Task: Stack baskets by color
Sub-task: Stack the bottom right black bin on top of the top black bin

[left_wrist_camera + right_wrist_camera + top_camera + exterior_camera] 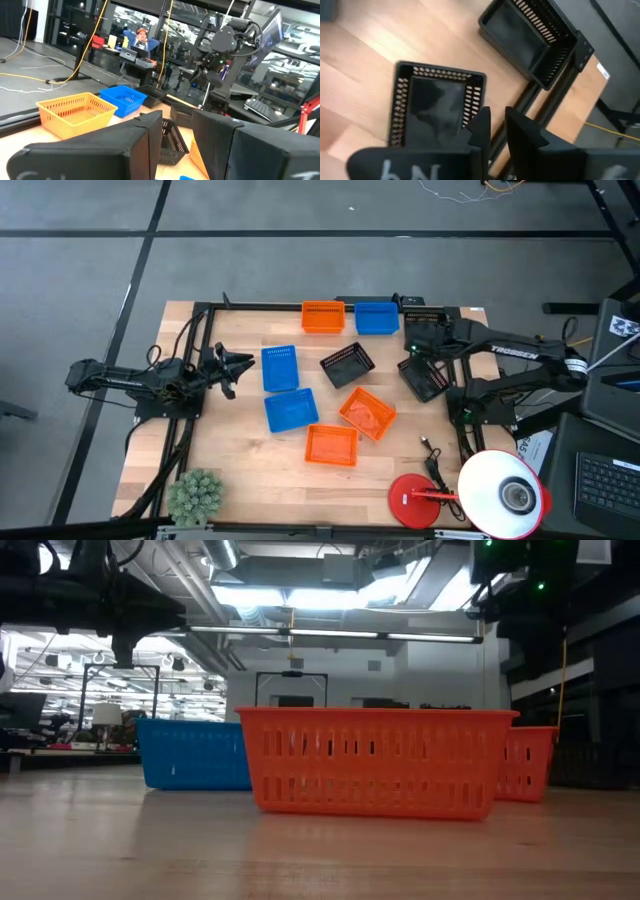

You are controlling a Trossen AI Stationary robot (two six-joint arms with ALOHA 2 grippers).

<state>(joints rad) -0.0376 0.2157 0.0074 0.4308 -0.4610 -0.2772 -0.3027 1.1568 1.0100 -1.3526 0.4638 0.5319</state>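
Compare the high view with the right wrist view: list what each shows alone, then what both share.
Only the high view: three orange baskets, three blue baskets, a third black basket, the plant, the lamp and the left gripper at the table's left. Only the right wrist view: the right gripper up close, fingers slightly apart, hovering above the nearer basket. Both: two black baskets on the table's right side.

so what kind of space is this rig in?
Looks like an open robotics lab or workshop: exposed ceiling ducts, a person at a desk with a laptop, yellow cables hanging past workbenches.
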